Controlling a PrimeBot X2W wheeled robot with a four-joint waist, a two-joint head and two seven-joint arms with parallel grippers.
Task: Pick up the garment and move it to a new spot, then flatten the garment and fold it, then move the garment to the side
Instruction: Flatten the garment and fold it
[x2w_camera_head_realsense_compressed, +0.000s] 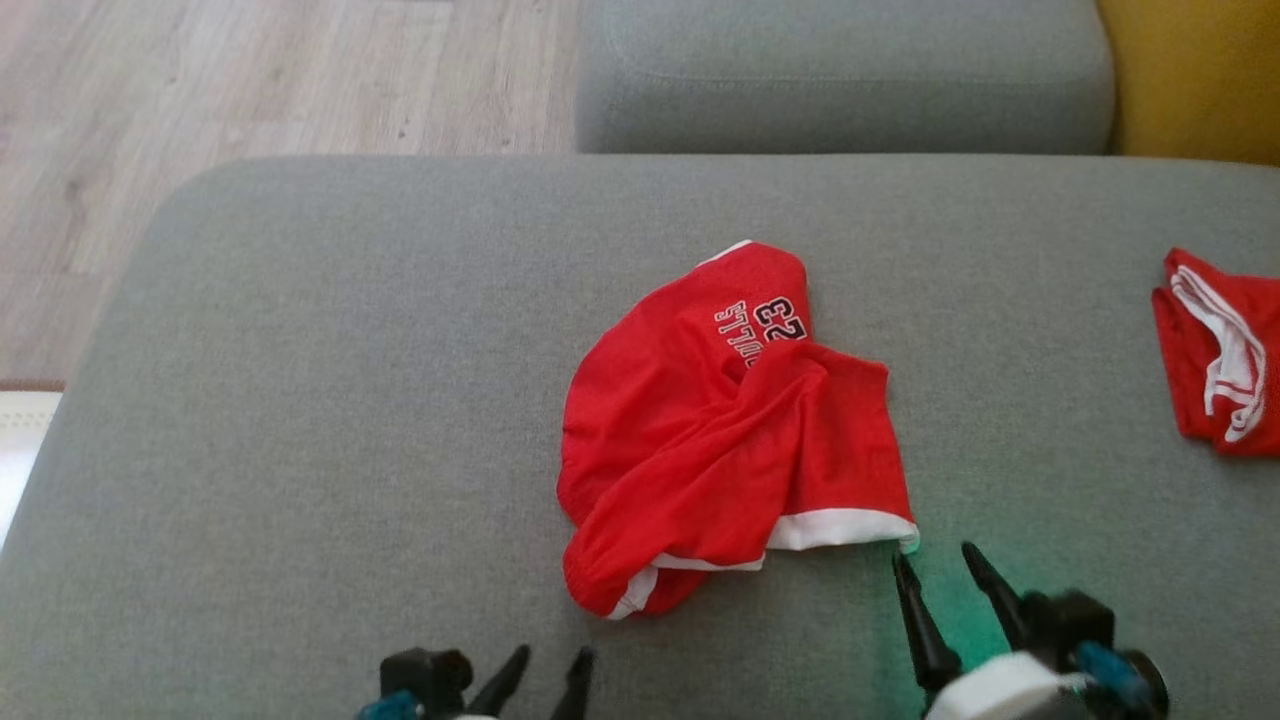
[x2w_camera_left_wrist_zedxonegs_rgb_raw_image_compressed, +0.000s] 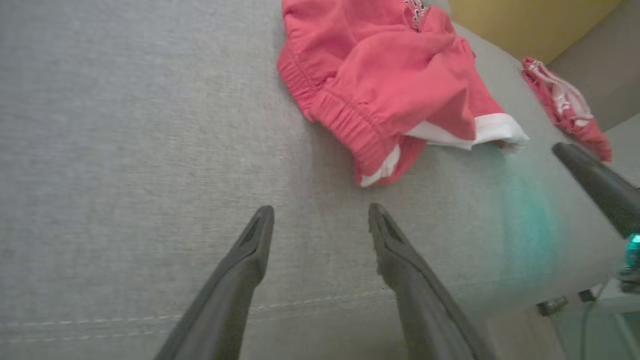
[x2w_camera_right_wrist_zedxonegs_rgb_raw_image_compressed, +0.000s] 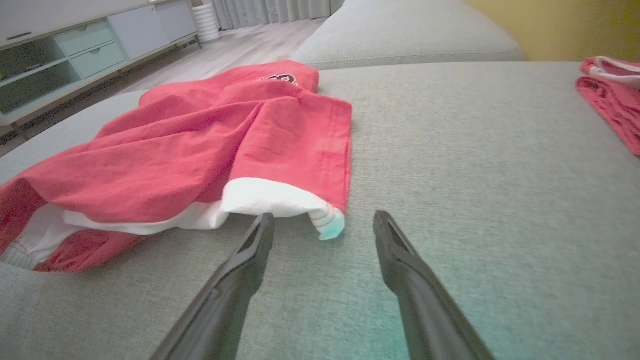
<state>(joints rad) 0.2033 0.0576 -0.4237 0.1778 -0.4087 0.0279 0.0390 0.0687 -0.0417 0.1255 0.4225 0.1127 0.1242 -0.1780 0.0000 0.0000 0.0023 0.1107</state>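
Observation:
The garment (x2w_camera_head_realsense_compressed: 720, 430) is a pair of red shorts with white hems and a printed 23, lying crumpled in the middle of the grey sofa cushion (x2w_camera_head_realsense_compressed: 300, 400). It also appears in the left wrist view (x2w_camera_left_wrist_zedxonegs_rgb_raw_image_compressed: 390, 75) and the right wrist view (x2w_camera_right_wrist_zedxonegs_rgb_raw_image_compressed: 200, 145). My right gripper (x2w_camera_head_realsense_compressed: 935, 565) stands open just in front of the white hem corner (x2w_camera_right_wrist_zedxonegs_rgb_raw_image_compressed: 325, 225), which lies between its fingertips' line of sight, not gripped. My left gripper (x2w_camera_head_realsense_compressed: 550, 660) is open near the cushion's front edge, short of the waistband (x2w_camera_left_wrist_zedxonegs_rgb_raw_image_compressed: 350, 135), with nothing between its fingers.
A second red and white garment (x2w_camera_head_realsense_compressed: 1220, 350) lies at the cushion's right edge. Another grey cushion (x2w_camera_head_realsense_compressed: 840, 70) sits behind, with a yellow sofa cushion at the far right and wooden floor (x2w_camera_head_realsense_compressed: 250, 90) at the far left. A low cabinet (x2w_camera_right_wrist_zedxonegs_rgb_raw_image_compressed: 60, 55) stands across the room.

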